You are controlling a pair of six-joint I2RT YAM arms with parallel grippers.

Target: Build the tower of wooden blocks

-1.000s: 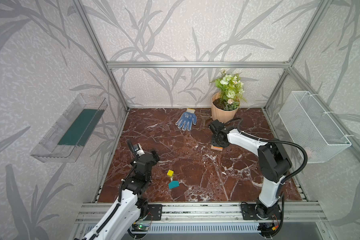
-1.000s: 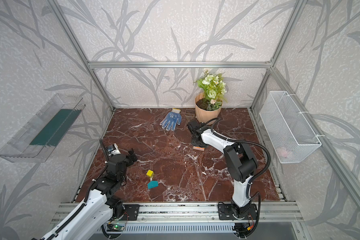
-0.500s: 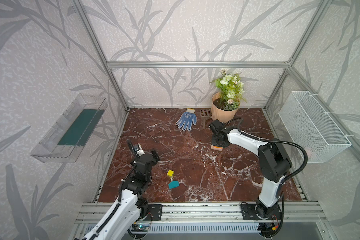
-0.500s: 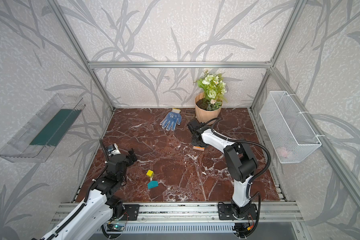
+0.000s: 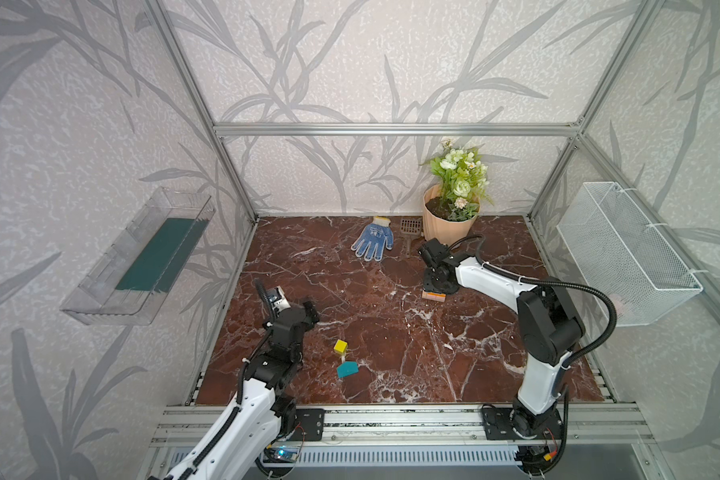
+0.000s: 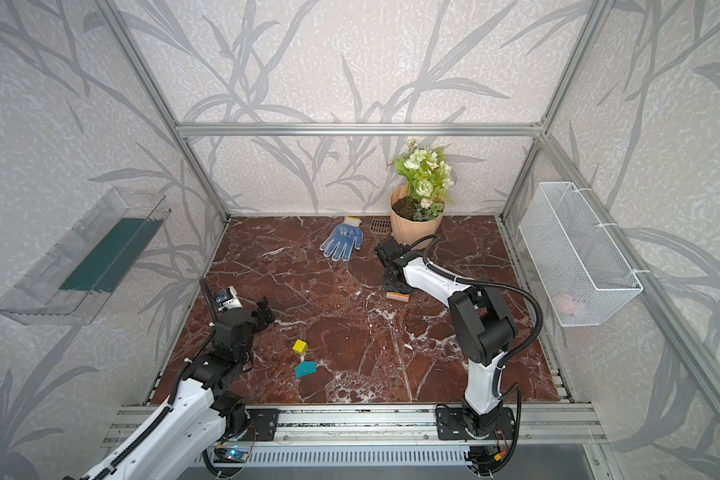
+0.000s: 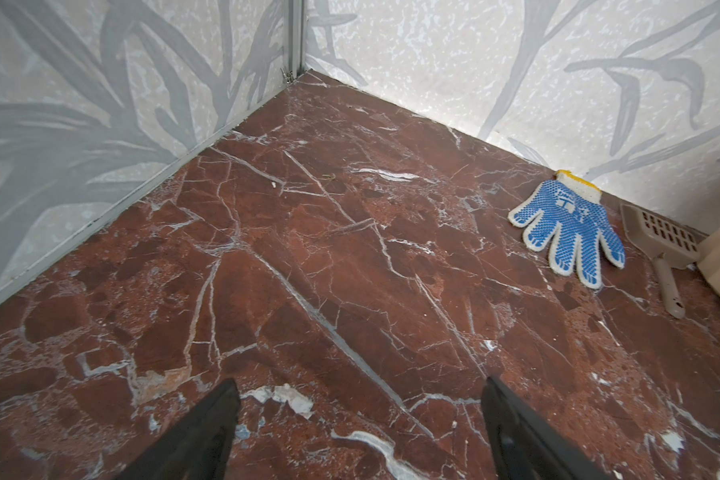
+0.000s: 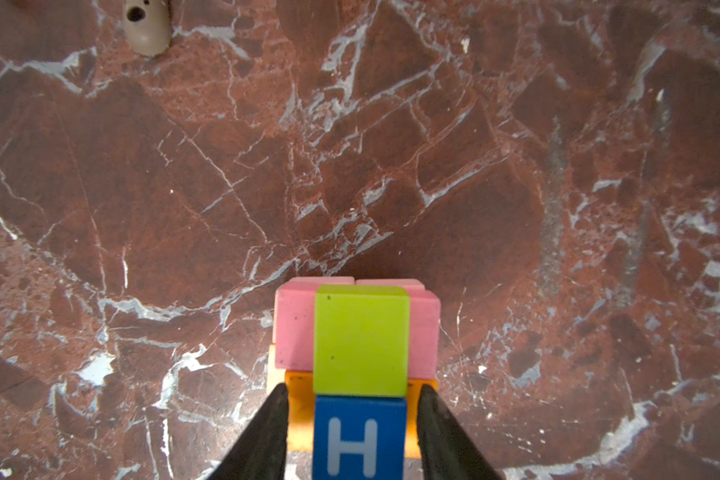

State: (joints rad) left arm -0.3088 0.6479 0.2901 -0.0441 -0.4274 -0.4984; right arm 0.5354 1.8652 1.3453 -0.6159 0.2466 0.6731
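The right gripper (image 8: 354, 388) has its black fingers (image 8: 275, 428) slightly spread on either side of the blue "H" cube (image 8: 358, 436). A sliver of orange block (image 8: 300, 415) shows in each gap, so it pinches nothing. The lime cube (image 8: 360, 340) sits just beyond the "H" cube and touches it, on pink blocks (image 8: 294, 328). In both top views this wood block tower (image 5: 433, 296) (image 6: 396, 296) stands right of centre on the marble floor (image 5: 391, 332), mostly hidden under the gripper head.

The left gripper (image 7: 360, 382) is spread wide and empty above bare floor, at the lower left of the floor in a top view (image 5: 310, 309). Just right of it lie the yellow cube (image 5: 341, 346) and, below that, the teal piece (image 5: 347, 369), close together and well apart from the tower.

Along the back wall sit a blue dotted glove (image 5: 373, 239), a tan scoop (image 5: 410, 232) and a peach flowerpot (image 5: 449, 226)
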